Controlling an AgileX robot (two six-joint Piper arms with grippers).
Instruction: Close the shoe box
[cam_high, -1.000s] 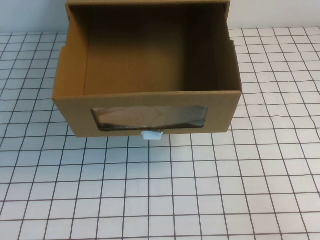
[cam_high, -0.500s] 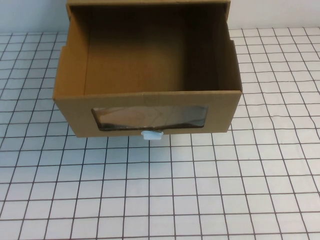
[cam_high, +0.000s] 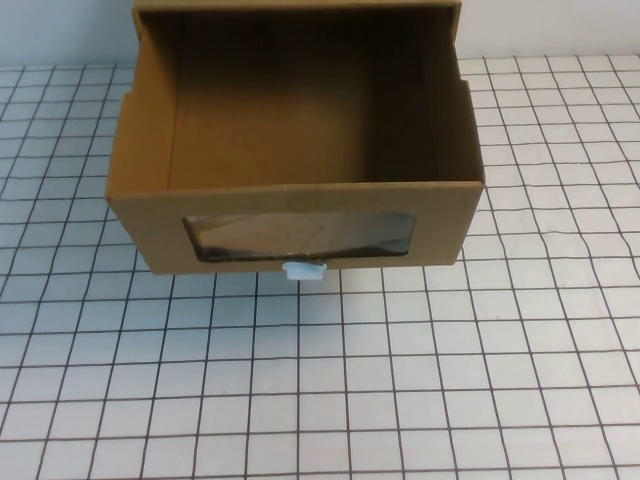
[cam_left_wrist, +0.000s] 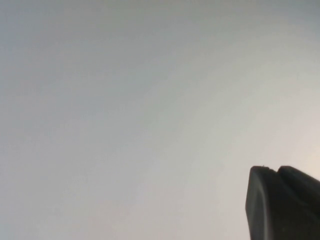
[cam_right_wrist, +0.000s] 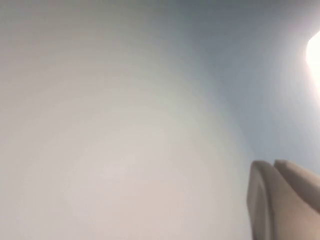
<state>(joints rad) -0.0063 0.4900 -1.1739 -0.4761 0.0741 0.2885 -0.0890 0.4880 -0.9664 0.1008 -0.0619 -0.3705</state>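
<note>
Two claws, and you can judge neither: the left claw (cam_left_wrist: 282, 202) shows only a dark finger edge against a blank pale backdrop in its wrist view, the right claw (cam_right_wrist: 282, 200) only a pale one, so you cannot tell whether either is apart or together. Neither appears in the high view, so both sit well away from the box (cam_high: 295, 140). It rests on the gridded tabletop (cam_high: 400, 380), its drawer pulled out toward you and empty, window (cam_high: 298, 236) in front, white tab (cam_high: 304, 271) just below.

Your risk is the approach. Push off-centre and the drawer may skew and jam in its sleeve. Push hard and the whole light box could slide back instead of closing. Catching the tab could bend it.
</note>
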